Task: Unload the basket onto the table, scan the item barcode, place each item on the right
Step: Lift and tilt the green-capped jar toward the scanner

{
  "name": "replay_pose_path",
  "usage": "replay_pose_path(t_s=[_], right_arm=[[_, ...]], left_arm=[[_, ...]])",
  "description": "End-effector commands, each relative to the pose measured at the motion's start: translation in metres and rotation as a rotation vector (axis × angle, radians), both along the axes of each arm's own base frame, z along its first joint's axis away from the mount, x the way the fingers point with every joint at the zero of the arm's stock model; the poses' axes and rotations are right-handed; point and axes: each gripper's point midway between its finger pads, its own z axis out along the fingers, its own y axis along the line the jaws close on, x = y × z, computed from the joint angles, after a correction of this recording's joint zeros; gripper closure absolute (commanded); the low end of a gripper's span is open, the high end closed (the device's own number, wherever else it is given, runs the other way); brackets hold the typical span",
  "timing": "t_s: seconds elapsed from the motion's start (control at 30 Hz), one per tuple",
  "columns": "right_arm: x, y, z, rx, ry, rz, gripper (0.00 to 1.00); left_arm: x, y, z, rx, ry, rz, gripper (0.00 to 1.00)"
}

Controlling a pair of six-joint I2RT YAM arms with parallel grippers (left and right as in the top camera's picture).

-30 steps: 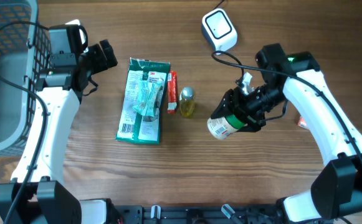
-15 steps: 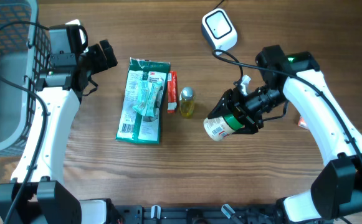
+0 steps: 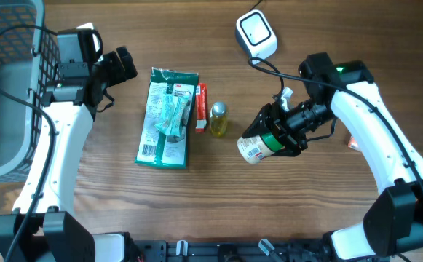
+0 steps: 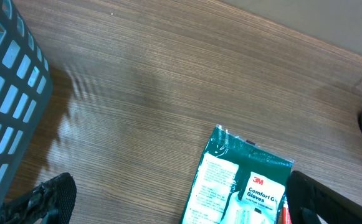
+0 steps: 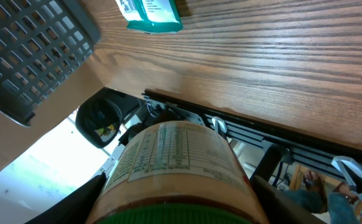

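A wood-grain table fills the overhead view, with both arm bases at its near edge, at 6 o'clock. From the base at 5 o'clock the right arm's white link climbs toward 12 o'clock to an elbow, then its dark wrist folds back down toward 8 o'clock. The right gripper is clamped around the green-capped end of the labelled bottle, which sits a little right of the table's centre, tilted, its base aimed at 8 o'clock. In the right wrist view the printed label of this bottle fills the lower frame between the two fingers. A small red item shows just at 9 o'clock of that arm's link. At 9 o'clock of the held bottle stands a yellow vial, then a red tube just beside it, then a green gloves pack touching the tube. The left arm rises from 7 o'clock straight toward 12, its wrist turned to 3 o'clock; the left gripper is spread wide with nothing between its fingers, near the pack's far corner. A grey basket sits at 9 o'clock. Farthest, at 12 o'clock of the held bottle and well apart from it, lies the white scanner
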Motion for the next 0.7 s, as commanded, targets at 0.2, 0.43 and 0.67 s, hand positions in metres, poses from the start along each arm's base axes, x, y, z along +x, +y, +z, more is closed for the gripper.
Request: replay_pose_path(t_s=[0.2, 0.43, 0.67], right_arm=[[0.017, -0.026, -0.022, -0.236, -0.073, -0.042, 0.70], [0.060, -0.057, -0.045, -0.472, -0.219, -0.160, 0.72], [0.109, -0.052, -0.037, -0.441, -0.439, -0.200, 0.74]], left_arm=[[0.001, 0.004, 0.003, 0.013, -0.006, 0.005, 0.00], [0.001, 0.004, 0.003, 0.013, -0.006, 0.005, 0.00], [0.001, 0.004, 0.003, 0.013, -0.006, 0.005, 0.00]])
